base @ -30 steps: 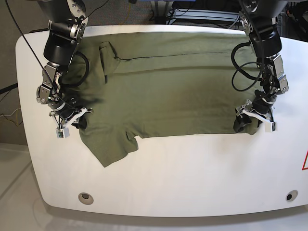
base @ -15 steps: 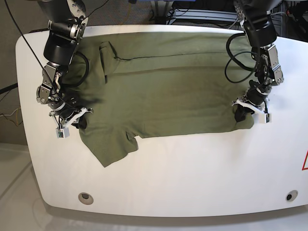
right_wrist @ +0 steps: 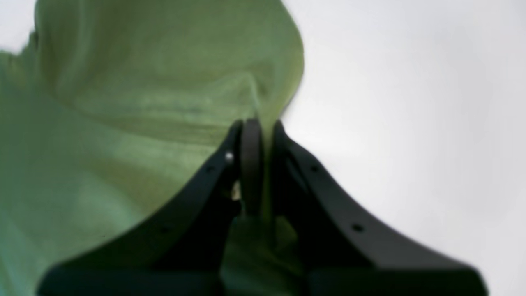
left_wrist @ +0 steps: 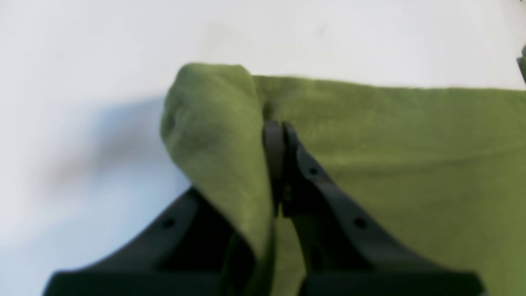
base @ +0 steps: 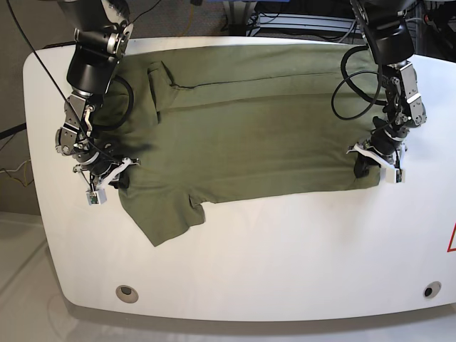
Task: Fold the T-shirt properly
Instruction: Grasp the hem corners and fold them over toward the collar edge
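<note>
The olive-green T-shirt (base: 242,135) lies spread across the white table (base: 285,249), one sleeve hanging toward the front left. My left gripper (base: 365,165), on the right in the base view, is shut on the shirt's front right corner; the left wrist view shows the jaws (left_wrist: 279,135) pinching a raised fold of cloth (left_wrist: 213,135). My right gripper (base: 114,178), on the left in the base view, is shut on the shirt's left edge near the sleeve; the right wrist view shows cloth (right_wrist: 164,82) clamped between the closed jaws (right_wrist: 259,131).
Black cables (base: 349,85) loop beside both arms over the shirt. Two round holes (base: 127,291) sit in the table near its front edge. A red mark (base: 452,239) shows at the right edge. Bare white tabletop lies in front of the shirt.
The left gripper has moved back and slightly inward, then a bit right, and has shut on the front right corner. The right gripper has hardly moved.
</note>
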You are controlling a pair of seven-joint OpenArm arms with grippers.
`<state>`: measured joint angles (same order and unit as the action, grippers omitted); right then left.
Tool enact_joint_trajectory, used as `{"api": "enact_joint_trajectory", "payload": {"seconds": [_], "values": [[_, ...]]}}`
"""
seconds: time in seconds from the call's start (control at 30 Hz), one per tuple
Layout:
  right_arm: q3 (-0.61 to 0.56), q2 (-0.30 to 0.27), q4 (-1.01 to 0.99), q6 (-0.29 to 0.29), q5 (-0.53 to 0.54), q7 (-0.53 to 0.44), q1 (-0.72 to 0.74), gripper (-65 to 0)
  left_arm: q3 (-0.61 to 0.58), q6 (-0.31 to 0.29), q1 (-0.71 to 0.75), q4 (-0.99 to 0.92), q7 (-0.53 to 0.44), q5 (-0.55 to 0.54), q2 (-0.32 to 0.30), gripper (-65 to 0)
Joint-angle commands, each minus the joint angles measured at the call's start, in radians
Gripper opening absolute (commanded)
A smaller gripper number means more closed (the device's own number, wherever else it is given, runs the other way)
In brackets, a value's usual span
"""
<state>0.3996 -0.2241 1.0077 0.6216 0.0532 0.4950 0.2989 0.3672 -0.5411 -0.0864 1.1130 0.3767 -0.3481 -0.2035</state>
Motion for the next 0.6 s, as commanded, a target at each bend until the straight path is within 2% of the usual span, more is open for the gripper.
{"api": "enact_joint_trajectory", "payload": {"seconds": [0.0, 0.23, 0.57], "values": [[0.003, -0.016, 0.109, 0.001, -0.002, 0.057, 0.006, -65.0, 0.003, -0.006, -0.009, 0.071, -0.017, -0.016, -0.015, -65.0], [0.005, -0.016, 0.202, 0.001, -0.002, 0.132, 0.004, -65.0, 0.003, -0.006, -0.02, 0.128, 0.04, -0.016, -0.015, -65.0], [0.006, 0.001, 0.273, -0.001, -0.005, 0.178, 0.004, -65.0, 0.002, -0.006, -0.063, 0.154, 0.041, -0.015, -0.017, -65.0]]}}
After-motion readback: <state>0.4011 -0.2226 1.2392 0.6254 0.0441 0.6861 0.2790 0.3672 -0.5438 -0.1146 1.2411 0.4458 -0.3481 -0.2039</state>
